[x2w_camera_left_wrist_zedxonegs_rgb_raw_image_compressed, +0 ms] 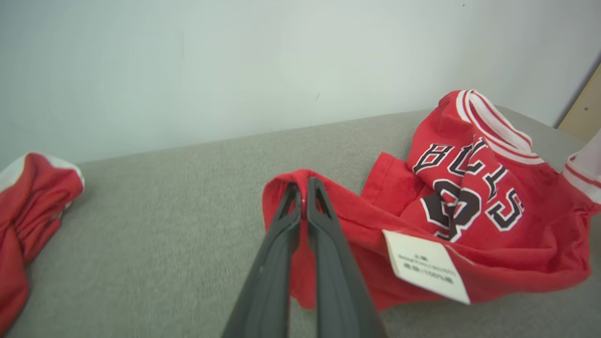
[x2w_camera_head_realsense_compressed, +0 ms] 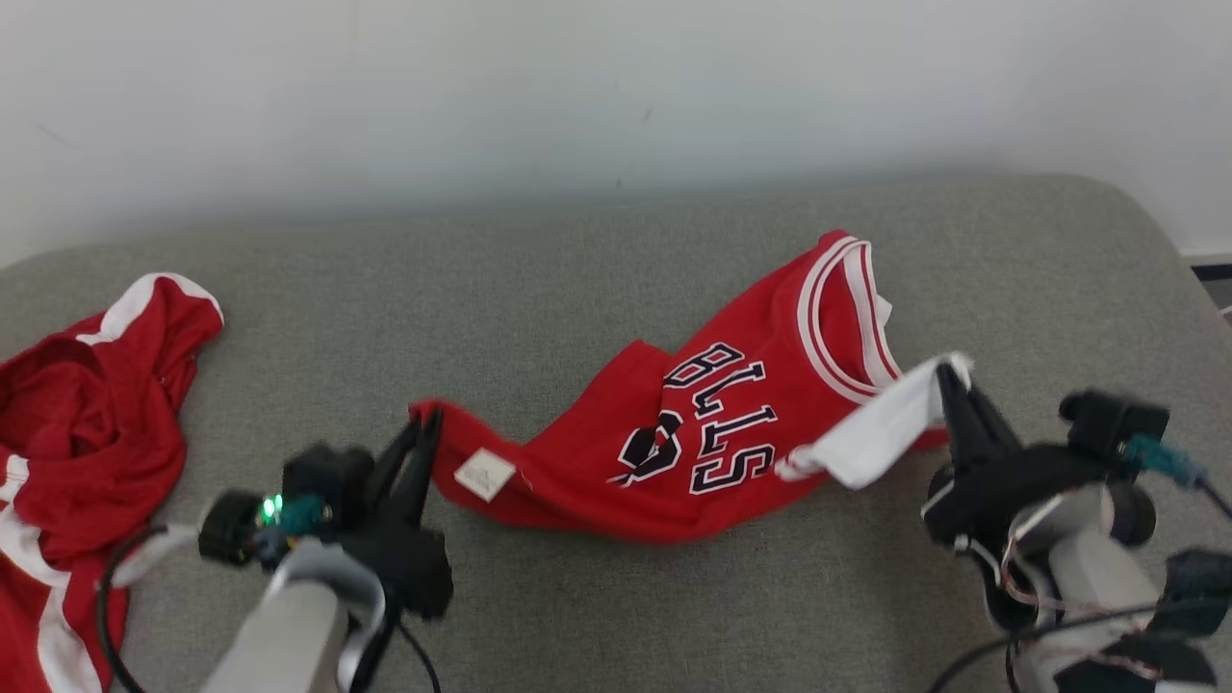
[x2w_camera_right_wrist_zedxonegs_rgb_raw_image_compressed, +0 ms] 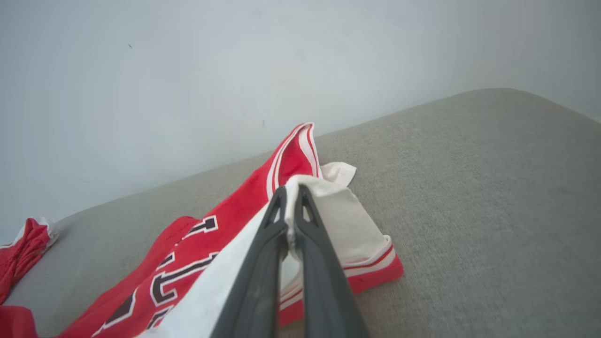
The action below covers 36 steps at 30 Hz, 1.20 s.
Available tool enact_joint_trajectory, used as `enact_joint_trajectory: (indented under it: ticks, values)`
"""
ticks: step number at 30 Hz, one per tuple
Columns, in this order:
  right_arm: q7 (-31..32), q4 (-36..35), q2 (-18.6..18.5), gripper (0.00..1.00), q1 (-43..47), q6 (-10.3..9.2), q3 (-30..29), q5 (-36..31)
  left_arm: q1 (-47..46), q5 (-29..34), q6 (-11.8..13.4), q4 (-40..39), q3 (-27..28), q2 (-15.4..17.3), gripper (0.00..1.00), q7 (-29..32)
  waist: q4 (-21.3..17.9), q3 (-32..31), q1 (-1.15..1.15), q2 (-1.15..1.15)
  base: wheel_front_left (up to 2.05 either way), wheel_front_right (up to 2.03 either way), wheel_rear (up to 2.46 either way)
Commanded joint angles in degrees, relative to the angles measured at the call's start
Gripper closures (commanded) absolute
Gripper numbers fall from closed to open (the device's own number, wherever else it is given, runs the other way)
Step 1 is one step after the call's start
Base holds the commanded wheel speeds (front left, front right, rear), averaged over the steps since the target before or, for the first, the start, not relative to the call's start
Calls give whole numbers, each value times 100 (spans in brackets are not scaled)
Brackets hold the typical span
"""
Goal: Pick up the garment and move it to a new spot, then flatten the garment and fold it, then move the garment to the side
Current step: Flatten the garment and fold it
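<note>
The red jersey point(x2w_camera_head_realsense_compressed: 731, 423) lay crumpled across the middle of the grey padded surface point(x2w_camera_head_realsense_compressed: 539, 289), lettering up, stretched from about 8 o'clock towards 2 o'clock. The left hand point(x2w_camera_head_realsense_compressed: 426, 428), at 8 o'clock, was pinched tight on the jersey's red hem corner, just beside a white label point(x2w_camera_head_realsense_compressed: 484, 474). The right hand point(x2w_camera_head_realsense_compressed: 951, 383), at 3 o'clock, was clamped closed on a white fold at the jersey's other end. A second red-and-white garment point(x2w_camera_head_realsense_compressed: 77, 433) sat heaped at 9 o'clock, well apart from it, at the surface's edge.
</note>
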Motion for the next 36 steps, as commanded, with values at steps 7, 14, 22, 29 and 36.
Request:
enact_joint_trajectory:
  ticks: [7,14,22,29,36]
  values:
    - [535,322,-175,100,-2245,3,96,603,-2388,320,-436,200,-60,337,100,759,-47,1119,0,0,0,0,0]
    - [876,1033,-348,100,-4465,3,-24,1138,-4775,471,-718,895,-270,141,100,1076,59,1972,0,0,0,0,0]
    - [1093,2264,-457,100,-6759,3,-217,1194,-7221,595,-812,2230,-478,-45,100,992,29,2608,0,0,0,0,0]
    - [801,3132,-510,100,-8311,3,-117,752,-8885,693,-729,3199,-480,-239,100,712,3,2879,0,0,0,0,0]
    - [573,3579,-549,100,-9175,3,68,478,-9738,666,-673,3771,-550,-435,100,342,2,2964,0,0,0,0,0]
